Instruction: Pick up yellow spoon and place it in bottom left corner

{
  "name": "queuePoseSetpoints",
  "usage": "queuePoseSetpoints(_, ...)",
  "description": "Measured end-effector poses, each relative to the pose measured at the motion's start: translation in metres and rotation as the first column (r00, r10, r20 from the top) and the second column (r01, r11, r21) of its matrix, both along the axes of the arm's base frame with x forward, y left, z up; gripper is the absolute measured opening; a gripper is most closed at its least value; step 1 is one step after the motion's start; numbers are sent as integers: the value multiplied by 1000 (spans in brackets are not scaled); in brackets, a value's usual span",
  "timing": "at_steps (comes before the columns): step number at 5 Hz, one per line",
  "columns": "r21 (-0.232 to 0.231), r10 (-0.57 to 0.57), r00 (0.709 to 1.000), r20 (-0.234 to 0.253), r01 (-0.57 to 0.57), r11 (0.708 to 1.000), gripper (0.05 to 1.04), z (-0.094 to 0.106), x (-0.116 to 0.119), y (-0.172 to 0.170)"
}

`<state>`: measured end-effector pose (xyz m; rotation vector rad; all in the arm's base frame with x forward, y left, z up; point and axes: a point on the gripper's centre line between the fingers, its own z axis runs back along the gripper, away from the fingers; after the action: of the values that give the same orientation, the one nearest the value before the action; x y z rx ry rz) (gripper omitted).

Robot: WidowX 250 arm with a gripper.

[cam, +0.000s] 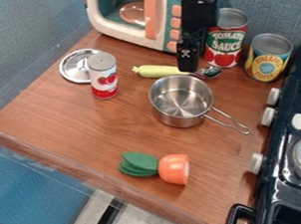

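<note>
The gripper point(188, 68) is showing black, with a small white skull pattern. Just beside its tips, the spoon point(159, 71) is having a pale yellow handle and a silver bowl. Below it in the view, the pot point(182, 103) is shining silver; farther below, the toy vegetable point(174, 169) is showing orange, with green leaves. To its right, one can point(226, 39) is wearing red, green and white. Under it all, the counter point(68, 127) is showing brown wood grain.
</note>
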<state>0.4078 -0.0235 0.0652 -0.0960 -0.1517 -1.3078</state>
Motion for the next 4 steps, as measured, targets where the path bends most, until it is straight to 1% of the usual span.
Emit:
queuePoseSetpoints(1,0,2,999,-45,-2,1000,999,-18,-3,0)
queuePoseSetpoints(2,16,13,999,-52,-12,1000,999,-20,-2,3)
queuePoseSetpoints(3,35,67,997,-25,-66,997,999,-18,4,21)
queuePoseSetpoints(4,14,118,993,12,-118,993,999,-6,15,44)
